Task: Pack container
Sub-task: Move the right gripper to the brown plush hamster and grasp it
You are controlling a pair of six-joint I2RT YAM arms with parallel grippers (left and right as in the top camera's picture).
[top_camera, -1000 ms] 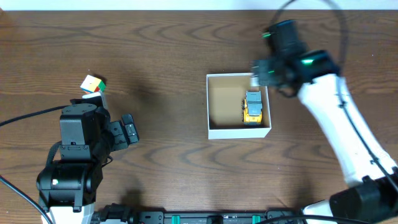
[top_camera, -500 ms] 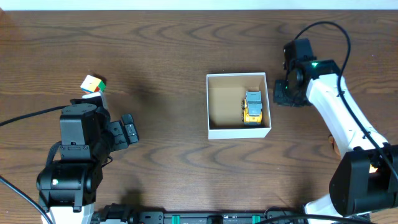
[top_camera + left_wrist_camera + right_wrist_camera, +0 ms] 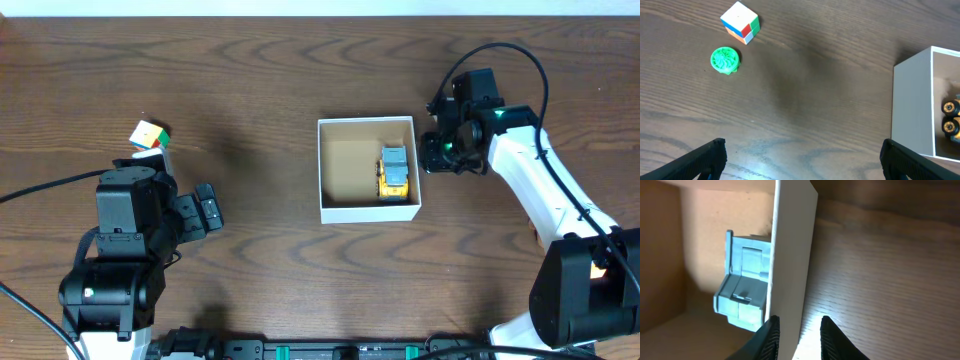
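The container (image 3: pixel 321 170), a white box with a tan inside, sits at mid-table and holds a yellow and grey toy truck (image 3: pixel 394 172). My right gripper (image 3: pixel 433 155) is at the box's right wall. In the right wrist view its fingers (image 3: pixel 797 321) are both outside that white wall (image 3: pixel 790 255), nearly closed and against it, with the truck (image 3: pixel 742 292) just inside. My left gripper (image 3: pixel 208 208) is open and empty at the left. In its own view (image 3: pixel 802 150) it is over bare wood, and the box (image 3: pixel 912 105) is to its right.
A colour cube (image 3: pixel 148 134) lies at the far left, also in the left wrist view (image 3: pixel 740 22). A green round toy (image 3: pixel 725 60) lies beside it. The right arm's cable loops above the box's right side.
The right gripper left the box's top right corner, swung out right, then came back onto the right wall. The box with the truck has slid a little to the left. The left arm is still.
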